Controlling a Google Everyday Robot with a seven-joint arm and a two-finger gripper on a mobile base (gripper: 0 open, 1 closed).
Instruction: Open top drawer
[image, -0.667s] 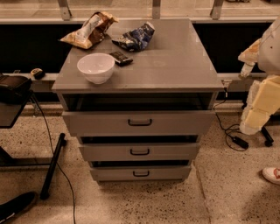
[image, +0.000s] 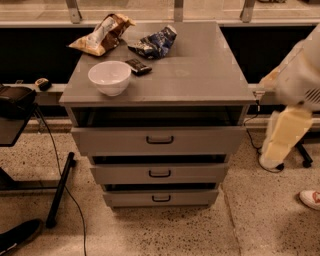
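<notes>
The top drawer of the grey cabinet has the tallest front panel and a small black loop handle. It stands pulled out a little, with a dark gap between its front and the cabinet top. My cream and white arm hangs at the right edge of the view. Its gripper is at the lower end, to the right of the cabinet, higher than the cabinet top and apart from the drawer. It touches nothing on the cabinet.
Two shorter drawers sit below. On the cabinet top are a white bowl, a chip bag, a blue bag and a small dark packet. A black stand with cables is on the left. A shoe is at the lower right.
The arm at the right has shifted slightly left and down. The drawers look the same.
</notes>
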